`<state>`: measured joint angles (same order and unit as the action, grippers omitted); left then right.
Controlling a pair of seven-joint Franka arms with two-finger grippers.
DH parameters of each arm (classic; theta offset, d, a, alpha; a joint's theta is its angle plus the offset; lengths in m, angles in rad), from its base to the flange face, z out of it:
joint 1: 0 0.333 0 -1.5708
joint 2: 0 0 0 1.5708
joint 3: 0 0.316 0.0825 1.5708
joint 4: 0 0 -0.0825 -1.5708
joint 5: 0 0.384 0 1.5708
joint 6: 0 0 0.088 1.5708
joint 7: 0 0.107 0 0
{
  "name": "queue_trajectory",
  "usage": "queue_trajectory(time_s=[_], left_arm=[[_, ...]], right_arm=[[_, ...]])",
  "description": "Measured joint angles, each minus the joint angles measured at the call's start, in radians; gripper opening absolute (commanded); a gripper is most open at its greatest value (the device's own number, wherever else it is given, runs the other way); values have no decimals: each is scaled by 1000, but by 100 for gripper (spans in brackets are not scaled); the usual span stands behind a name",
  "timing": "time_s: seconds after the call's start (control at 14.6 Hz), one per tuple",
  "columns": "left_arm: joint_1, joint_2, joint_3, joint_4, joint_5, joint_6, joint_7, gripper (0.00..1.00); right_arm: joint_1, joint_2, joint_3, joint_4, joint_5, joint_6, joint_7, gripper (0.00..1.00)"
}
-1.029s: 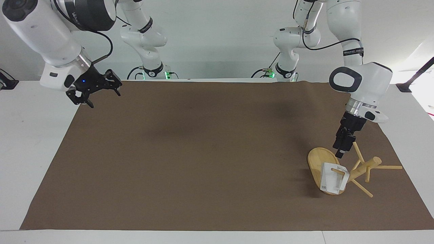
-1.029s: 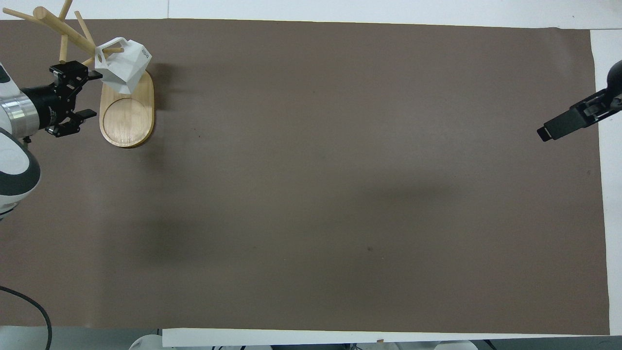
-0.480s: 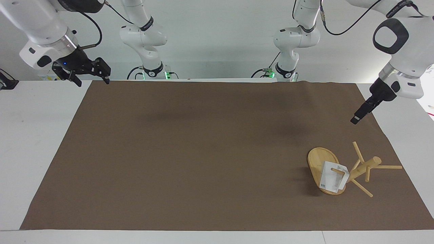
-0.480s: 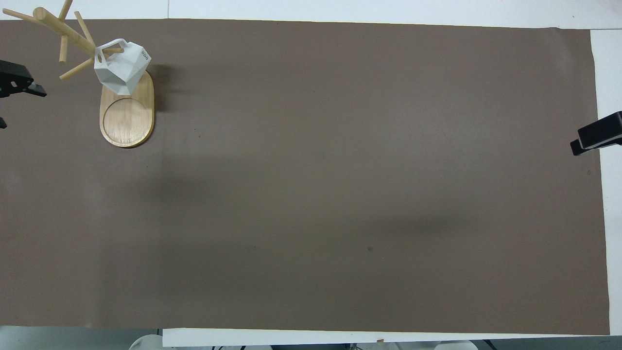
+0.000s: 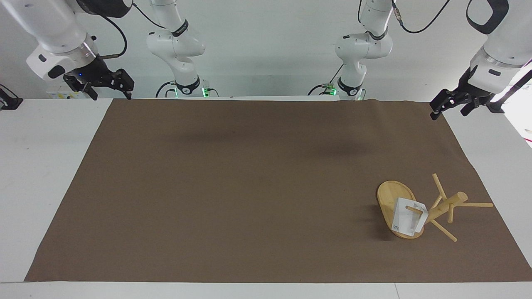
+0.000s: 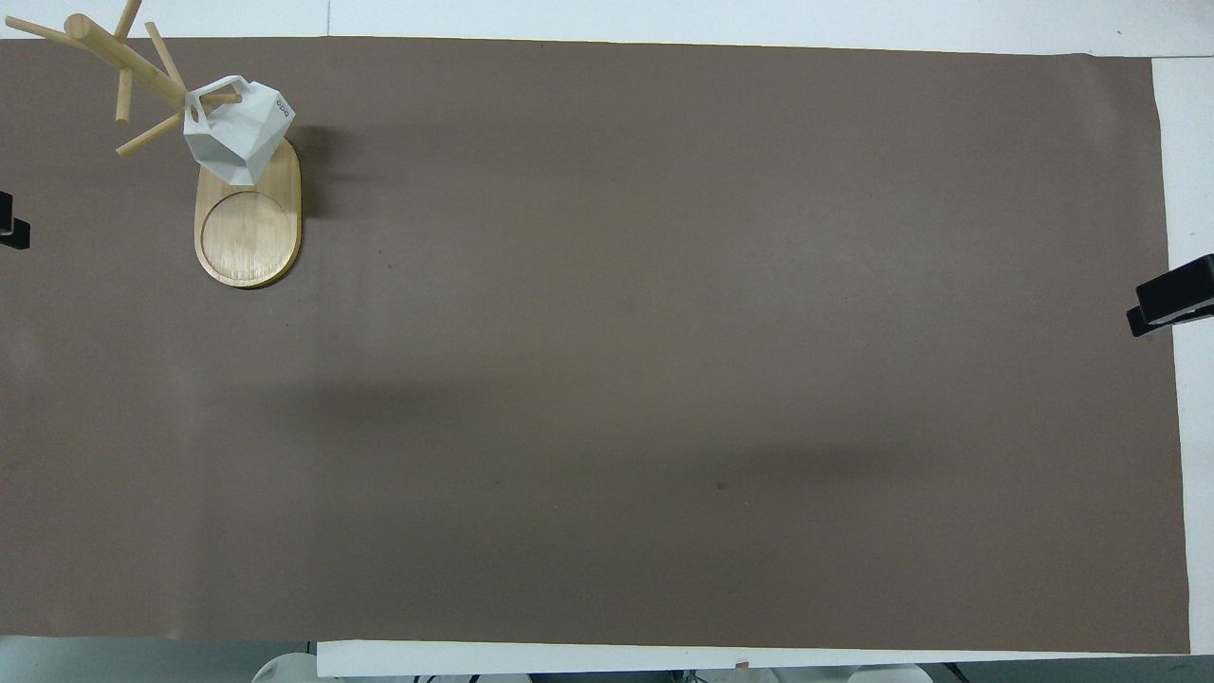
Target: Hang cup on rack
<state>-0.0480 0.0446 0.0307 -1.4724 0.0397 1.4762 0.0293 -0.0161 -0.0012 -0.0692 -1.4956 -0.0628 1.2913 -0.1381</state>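
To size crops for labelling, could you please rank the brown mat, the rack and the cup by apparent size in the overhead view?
Largest to smallest:
1. brown mat, covering nearly the whole view.
2. rack, base plus post and pegs.
3. cup, hanging on a peg over the base.

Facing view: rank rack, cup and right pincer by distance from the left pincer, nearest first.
From the left pincer, raised at its own arm's end:
1. Rack, below it, toward the left arm's end.
2. Cup, hung on a rack peg over the base, slightly farther.
3. Right pincer, raised at the right arm's end, by far the farthest.
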Motion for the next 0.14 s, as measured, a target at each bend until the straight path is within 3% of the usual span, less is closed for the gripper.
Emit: queue_trajectory(time_s=[0.14], left_arm=[[0, 5, 0, 0, 0, -1, 21, 100]], right_arm=[[0, -4, -1, -5, 0, 0, 0, 100]])
